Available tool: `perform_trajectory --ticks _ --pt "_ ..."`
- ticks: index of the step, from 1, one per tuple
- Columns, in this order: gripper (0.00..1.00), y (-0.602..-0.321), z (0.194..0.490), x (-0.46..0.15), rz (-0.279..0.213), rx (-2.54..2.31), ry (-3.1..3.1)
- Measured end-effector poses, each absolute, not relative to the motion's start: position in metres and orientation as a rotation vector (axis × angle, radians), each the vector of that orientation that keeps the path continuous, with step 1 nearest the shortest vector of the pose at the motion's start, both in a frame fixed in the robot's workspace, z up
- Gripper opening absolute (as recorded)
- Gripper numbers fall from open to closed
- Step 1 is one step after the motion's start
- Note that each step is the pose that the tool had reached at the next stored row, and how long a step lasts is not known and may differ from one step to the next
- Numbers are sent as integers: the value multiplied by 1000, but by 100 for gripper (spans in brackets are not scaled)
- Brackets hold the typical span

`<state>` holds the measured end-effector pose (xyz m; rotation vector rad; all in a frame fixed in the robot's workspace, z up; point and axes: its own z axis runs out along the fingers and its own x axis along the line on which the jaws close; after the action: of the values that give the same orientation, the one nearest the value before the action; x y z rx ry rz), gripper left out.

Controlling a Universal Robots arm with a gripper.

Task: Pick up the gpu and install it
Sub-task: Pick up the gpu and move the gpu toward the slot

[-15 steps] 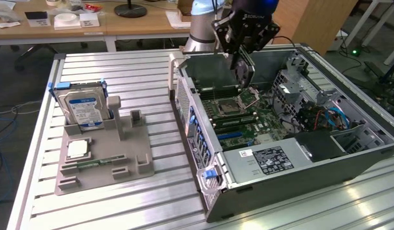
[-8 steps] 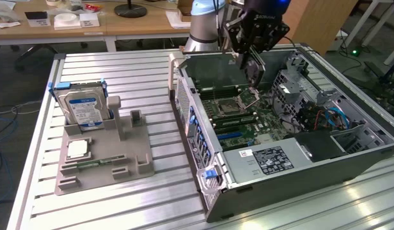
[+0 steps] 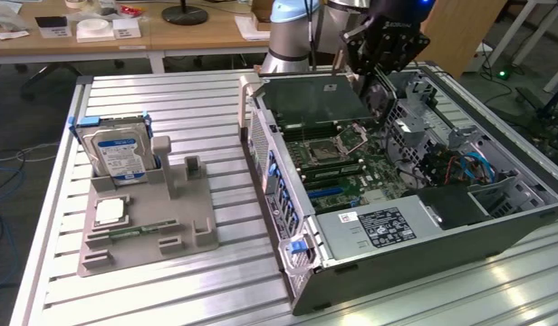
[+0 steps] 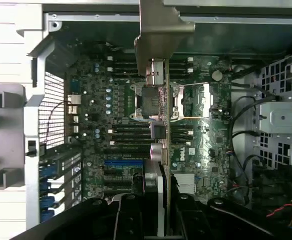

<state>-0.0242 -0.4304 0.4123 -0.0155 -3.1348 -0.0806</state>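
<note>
Exterior view: a black gripper (image 3: 368,83) on a robot arm (image 3: 292,30) enters from twelve o'clock and is clamped on the gpu (image 3: 315,95). The card hangs over the far end of an open computer case (image 3: 397,272), which lies on its side across the centre and four o'clock part of the picture. The gpu's dark flat face is turned sideways and slightly tilted. Its pale end bracket (image 3: 249,88) points toward the back, at the case's far wall. The card is above the green motherboard (image 3: 343,163) and apart from it, not seated in a slot. A power supply (image 3: 379,227) with a white label sits in the case toward five o'clock.

At about nine o'clock a grey parts holder (image 3: 184,217) rests on the ribbed aluminium table (image 3: 170,95). In it, a silver hard drive (image 3: 116,155) with a blue and white label stands upright. A square processor chip (image 3: 110,210) lies closer to seven o'clock, with a slim green memory stick (image 3: 134,231) just beside it. A wooden desk (image 3: 197,34) runs behind the table at eleven o'clock.

Wrist view: the gpu (image 4: 161,65) appears edge-on, running from the gripper (image 4: 162,212) out to its metal bracket (image 4: 163,25). The dark fingers (image 4: 130,217) press on either side of the card. Beneath the card lies the motherboard (image 4: 110,145), with its processor socket and memory slots directly under the card's edge.
</note>
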Motion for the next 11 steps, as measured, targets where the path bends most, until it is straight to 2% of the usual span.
perform_trajectory --ticks 11 --pt "28 -430 412 11 -81 -16 -3135"
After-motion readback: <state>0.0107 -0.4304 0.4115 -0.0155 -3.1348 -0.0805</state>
